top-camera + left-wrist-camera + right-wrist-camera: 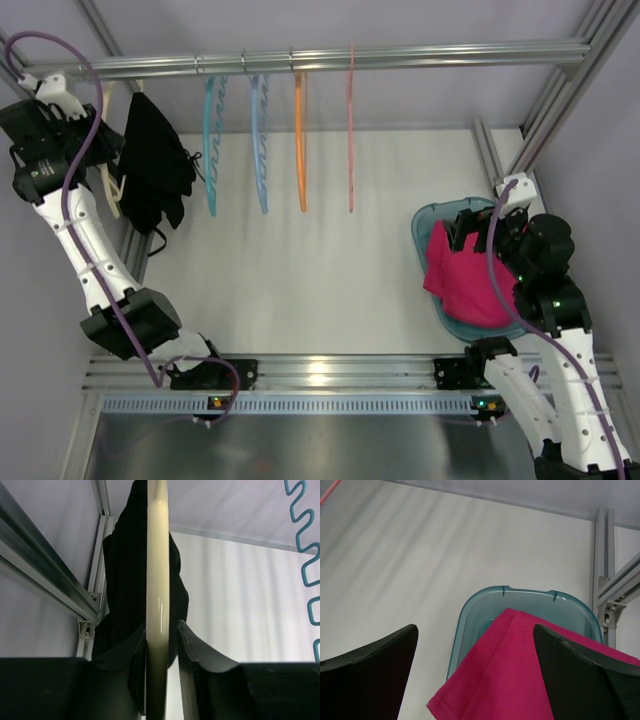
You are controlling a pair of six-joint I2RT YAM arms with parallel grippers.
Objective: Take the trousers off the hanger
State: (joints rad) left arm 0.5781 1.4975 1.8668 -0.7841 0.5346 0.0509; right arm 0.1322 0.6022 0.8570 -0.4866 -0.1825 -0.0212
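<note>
The black trousers [152,160] hang bunched on the cream hanger [108,185] at the far left of the rail. In the left wrist view the hanger [156,570] runs edge-on between my fingers, with the trousers [122,580] draped behind it. My left gripper [100,148] [161,627] straddles the hanger's lower arm. The left finger touches it and a thin gap shows at the right finger. My right gripper [472,232] [475,627] is open and empty above the basket.
A teal basket [425,215] [485,592] at the right holds a magenta cloth [460,280] [505,670]. On the rail [400,55] hang two light-blue hangers [213,140] [305,545], an orange hanger [300,140] and a thin pink one [351,130]. Aluminium frame posts [45,575] stand at both sides.
</note>
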